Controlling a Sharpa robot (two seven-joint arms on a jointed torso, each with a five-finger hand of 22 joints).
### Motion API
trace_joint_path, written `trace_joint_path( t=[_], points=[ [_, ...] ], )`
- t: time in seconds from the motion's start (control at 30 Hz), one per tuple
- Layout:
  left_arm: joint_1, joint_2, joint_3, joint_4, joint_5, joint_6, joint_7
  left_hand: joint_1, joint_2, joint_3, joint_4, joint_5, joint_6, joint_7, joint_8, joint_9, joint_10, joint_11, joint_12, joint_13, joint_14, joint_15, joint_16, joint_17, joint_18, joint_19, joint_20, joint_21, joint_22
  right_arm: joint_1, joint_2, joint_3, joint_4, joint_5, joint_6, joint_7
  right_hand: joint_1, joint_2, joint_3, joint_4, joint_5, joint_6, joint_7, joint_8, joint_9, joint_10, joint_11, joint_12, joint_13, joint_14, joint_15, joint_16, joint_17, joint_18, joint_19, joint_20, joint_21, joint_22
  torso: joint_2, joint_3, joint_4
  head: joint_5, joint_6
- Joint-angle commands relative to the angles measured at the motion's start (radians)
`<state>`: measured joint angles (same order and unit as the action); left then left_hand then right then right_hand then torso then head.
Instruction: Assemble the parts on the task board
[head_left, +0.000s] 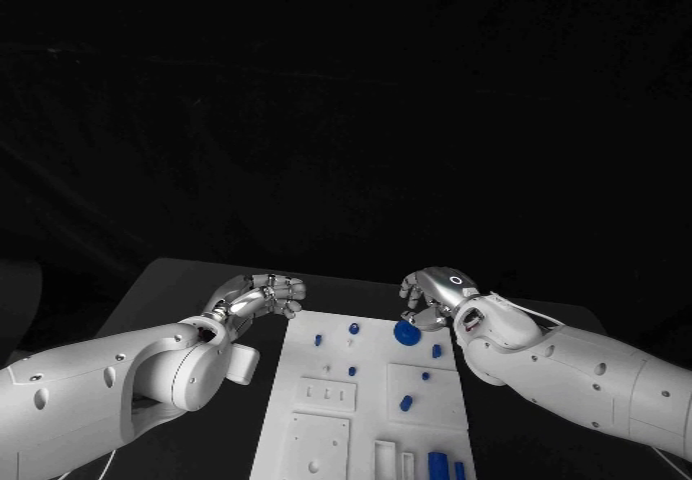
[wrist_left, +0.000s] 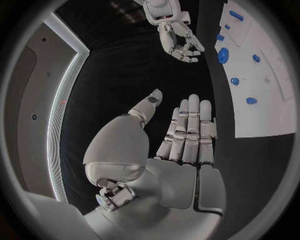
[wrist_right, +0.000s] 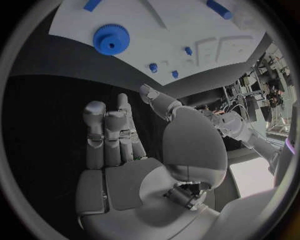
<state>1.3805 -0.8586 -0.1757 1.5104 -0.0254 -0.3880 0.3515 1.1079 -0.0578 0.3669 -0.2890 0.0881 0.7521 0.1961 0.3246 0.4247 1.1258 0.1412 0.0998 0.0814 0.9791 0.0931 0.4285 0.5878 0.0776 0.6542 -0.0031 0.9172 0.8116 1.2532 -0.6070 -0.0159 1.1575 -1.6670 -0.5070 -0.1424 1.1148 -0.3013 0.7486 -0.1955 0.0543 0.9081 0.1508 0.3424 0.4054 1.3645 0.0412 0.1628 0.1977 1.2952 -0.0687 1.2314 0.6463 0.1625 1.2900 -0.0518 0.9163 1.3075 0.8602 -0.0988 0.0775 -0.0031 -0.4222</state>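
Note:
The white task board (head_left: 325, 425) lies in the middle of the table, running from near me to the far side. A blue gear (head_left: 408, 333) sits near its far right corner, with small blue pegs (head_left: 353, 328) dotted around it. My right hand (head_left: 433, 296) is low down just beyond the gear at the board's far right edge and holds nothing. In the right wrist view its fingers (wrist_right: 109, 135) stand apart from the thumb, the gear (wrist_right: 111, 39) beyond them. My left hand (head_left: 261, 296) hangs off the board's far left corner. Its fingers (wrist_left: 187, 132) are partly open, and it too holds nothing.
Several more blue parts (head_left: 437, 465) stand along the board's near right edge, beside raised white blocks (head_left: 387, 458). Black table surface (head_left: 188, 290) surrounds the board on both sides. The two hands face each other across the board's far end.

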Motion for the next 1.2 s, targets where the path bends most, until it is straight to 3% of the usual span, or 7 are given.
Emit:
trace_joint_path(
  t=[0.03, 0.2, 0.23, 0.27, 0.4, 0.87, 1.2],
  points=[
    [0.001, 0.003, 0.000, -0.003, -0.016, 0.028, 0.012, -0.003, 0.003, -0.005, 0.000, 0.004, 0.010, 0.000, 0.002, -0.001, 0.007, 0.000, 0.004, 0.001, 0.005, 0.004, -0.006, 0.002, 0.011, -0.009, 0.001, -0.005, 0.000, -0.003, -0.003, -0.001, -0.035, 0.125, 0.079, 0.071, -0.006, 0.004, -0.029, -0.005, -0.002, -0.003, -0.015, -0.006, -0.001, 0.056, -0.017, 0.059, 0.067, -0.001, -0.021, 0.008, 0.004, 0.099, 0.001, -0.008, 0.007, 0.010, -0.008, 0.0141, -0.0136, 0.003, -0.004],
    [0.000, 0.004, 0.000, -0.008, -0.020, 0.031, 0.014, -0.003, 0.003, -0.005, 0.000, 0.004, 0.010, -0.001, 0.003, -0.001, 0.008, 0.000, 0.004, 0.001, 0.005, 0.004, -0.006, 0.002, 0.011, -0.010, 0.001, -0.005, 0.000, -0.015, 0.003, -0.001, -0.078, 0.176, 0.100, 0.086, -0.013, 0.010, -0.089, -0.010, 0.023, -0.009, -0.033, -0.014, -0.002, 0.079, -0.040, 0.340, 0.389, 0.012, -0.042, 0.031, 0.019, 0.099, 0.017, -0.015, 0.015, 0.011, -0.008, 0.0217, -0.0162, 0.001, -0.005],
    [0.000, 0.004, -0.001, -0.008, -0.020, 0.031, 0.015, -0.003, 0.003, -0.005, 0.000, 0.004, 0.010, -0.001, 0.003, -0.001, 0.008, 0.000, 0.004, 0.001, 0.005, 0.004, -0.006, 0.002, 0.011, -0.010, 0.001, -0.005, 0.000, -0.017, 0.006, -0.001, -0.086, 0.180, 0.104, 0.088, -0.016, -0.002, -0.101, -0.014, 0.035, -0.008, -0.032, -0.018, -0.004, -0.086, -0.041, 0.520, 0.593, -0.003, -0.023, 0.045, 0.037, 0.099, 0.015, -0.018, 0.022, 0.015, -0.008, 0.0235, -0.0167, 0.001, -0.005],
    [0.000, 0.005, -0.001, -0.009, -0.020, 0.031, 0.015, -0.002, 0.002, -0.006, 0.000, 0.004, 0.010, -0.001, 0.002, -0.002, 0.006, 0.000, 0.002, 0.000, 0.005, 0.004, -0.007, 0.002, 0.011, -0.010, 0.001, -0.005, 0.000, -0.021, 0.012, -0.001, -0.097, 0.182, 0.107, 0.091, -0.012, 0.020, -0.095, -0.010, 0.037, -0.007, -0.033, -0.019, -0.005, -0.085, -0.034, 0.576, 0.641, 0.002, -0.033, 0.053, 0.043, 0.099, 0.017, -0.019, 0.025, 0.017, -0.008, 0.0238, -0.0167, 0.002, -0.005],
    [-0.002, 0.009, -0.002, -0.014, -0.021, 0.032, 0.015, -0.001, 0.002, -0.006, -0.001, 0.004, 0.010, -0.001, 0.001, -0.003, 0.000, 0.001, -0.003, -0.002, 0.005, 0.005, -0.009, 0.005, 0.011, -0.010, 0.001, -0.005, 0.000, -0.036, 0.037, -0.001, -0.146, 0.202, 0.121, 0.099, -0.020, 0.030, -0.105, -0.015, 0.071, -0.008, -0.021, -0.029, -0.010, -0.194, -0.027, 0.871, 0.914, -0.011, -0.030, 0.102, 0.104, 0.099, 0.014, -0.031, 0.069, 0.024, -0.007, 0.0274, -0.0158, 0.003, -0.010],
    [-0.008, 0.014, -0.002, -0.014, -0.029, 0.037, 0.014, 0.000, 0.001, -0.007, 0.000, 0.004, 0.009, -0.001, -0.001, -0.004, -0.006, 0.001, -0.010, -0.005, 0.005, 0.005, -0.012, 0.007, 0.011, -0.011, 0.001, -0.005, -0.001, -0.075, 0.104, 0.000, -0.228, 0.213, 0.136, 0.108, -0.046, 0.050, -0.132, -0.022, 0.108, -0.043, -0.008, -0.050, -0.018, -0.174, -0.013, 1.005, 1.015, -0.016, -0.014, 0.127, 0.157, 0.099, 0.008, -0.042, 0.116, 0.023, 0.003, 0.0391, -0.0098, -0.002, -0.021],
    [-0.007, 0.007, -0.002, -0.008, -0.035, 0.037, 0.013, -0.001, 0.000, -0.008, 0.000, 0.003, 0.008, -0.001, -0.002, -0.005, -0.008, 0.001, -0.012, -0.006, 0.005, 0.005, -0.014, 0.008, 0.010, -0.012, 0.002, -0.005, -0.001, -0.073, 0.111, 0.000, -0.249, 0.190, 0.112, 0.088, -0.040, 0.060, -0.128, -0.026, 0.098, -0.064, -0.001, -0.061, -0.021, -0.174, -0.007, 1.016, 1.022, -0.017, -0.008, 0.129, 0.169, 0.099, 0.006, -0.045, 0.125, 0.022, 0.008, 0.0383, -0.0077, -0.003, -0.026]
  ],
)
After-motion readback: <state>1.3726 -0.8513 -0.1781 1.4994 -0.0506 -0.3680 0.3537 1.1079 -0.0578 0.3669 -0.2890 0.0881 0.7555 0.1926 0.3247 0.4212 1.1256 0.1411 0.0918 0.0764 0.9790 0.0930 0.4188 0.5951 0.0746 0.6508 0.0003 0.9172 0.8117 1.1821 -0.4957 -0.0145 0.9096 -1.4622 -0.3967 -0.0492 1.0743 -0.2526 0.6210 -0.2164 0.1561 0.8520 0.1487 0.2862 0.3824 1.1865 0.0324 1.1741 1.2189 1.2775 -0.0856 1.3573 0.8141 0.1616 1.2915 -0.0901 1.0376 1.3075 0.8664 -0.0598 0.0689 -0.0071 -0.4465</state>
